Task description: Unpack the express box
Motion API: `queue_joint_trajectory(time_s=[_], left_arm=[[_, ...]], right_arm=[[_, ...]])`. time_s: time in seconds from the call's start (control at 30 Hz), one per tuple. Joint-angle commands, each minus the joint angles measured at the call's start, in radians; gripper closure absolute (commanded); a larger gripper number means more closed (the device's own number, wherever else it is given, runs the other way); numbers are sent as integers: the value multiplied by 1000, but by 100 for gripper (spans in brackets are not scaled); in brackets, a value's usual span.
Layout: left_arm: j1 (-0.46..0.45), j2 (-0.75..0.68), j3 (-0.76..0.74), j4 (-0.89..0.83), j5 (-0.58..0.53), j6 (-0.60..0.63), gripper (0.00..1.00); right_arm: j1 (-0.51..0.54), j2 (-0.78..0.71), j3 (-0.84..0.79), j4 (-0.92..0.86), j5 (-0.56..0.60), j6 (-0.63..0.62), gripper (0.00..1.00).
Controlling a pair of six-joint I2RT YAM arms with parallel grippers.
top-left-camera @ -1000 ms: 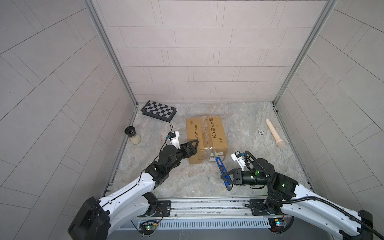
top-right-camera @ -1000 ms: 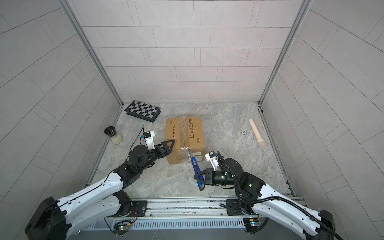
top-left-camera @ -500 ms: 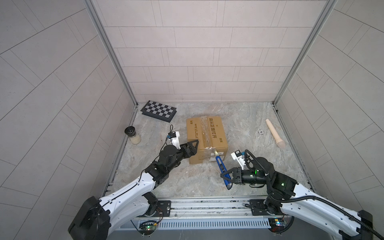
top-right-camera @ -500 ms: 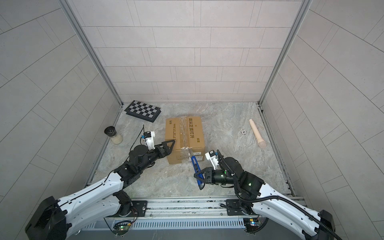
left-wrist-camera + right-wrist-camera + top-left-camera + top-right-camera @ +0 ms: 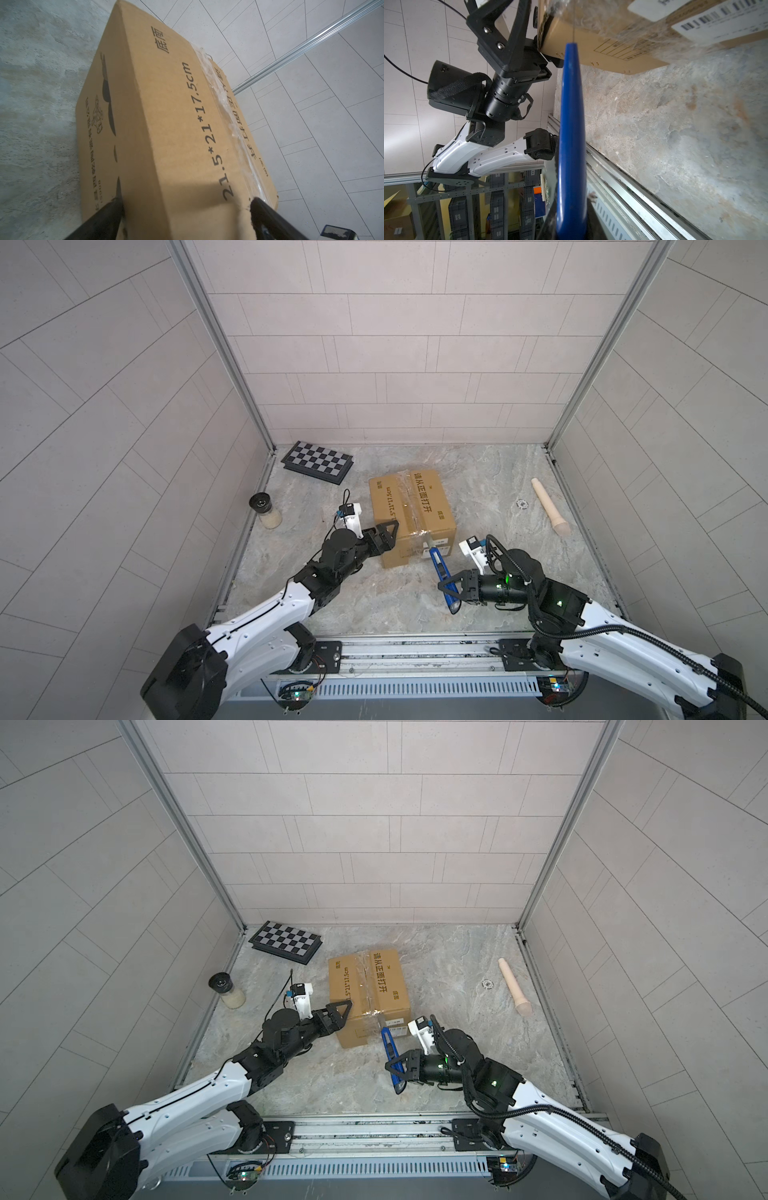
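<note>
left gripper (image 5: 392, 536) spread astride express box (image 5: 409, 506) near-left corner | right gripper (image 5: 452, 588) pinching blue knife (image 5: 440, 568) | likely light, stiff, dentable; brace at corners

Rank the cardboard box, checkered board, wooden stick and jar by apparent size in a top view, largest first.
1. cardboard box
2. checkered board, though it lies farther back
3. wooden stick and jar: too close to rank; the stick is longer, the jar wider.
</note>
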Motion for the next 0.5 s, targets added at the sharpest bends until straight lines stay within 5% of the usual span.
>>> queue_joint_trajectory(time_s=[0.0, 0.47], left_arm=[[-6, 2, 14, 34, 29, 17, 0], [-6, 17, 31, 54, 44, 10, 0]], right_arm=[[-1, 6, 52, 60, -24, -21, 100], [6, 61, 68, 89, -30, -26, 100]])
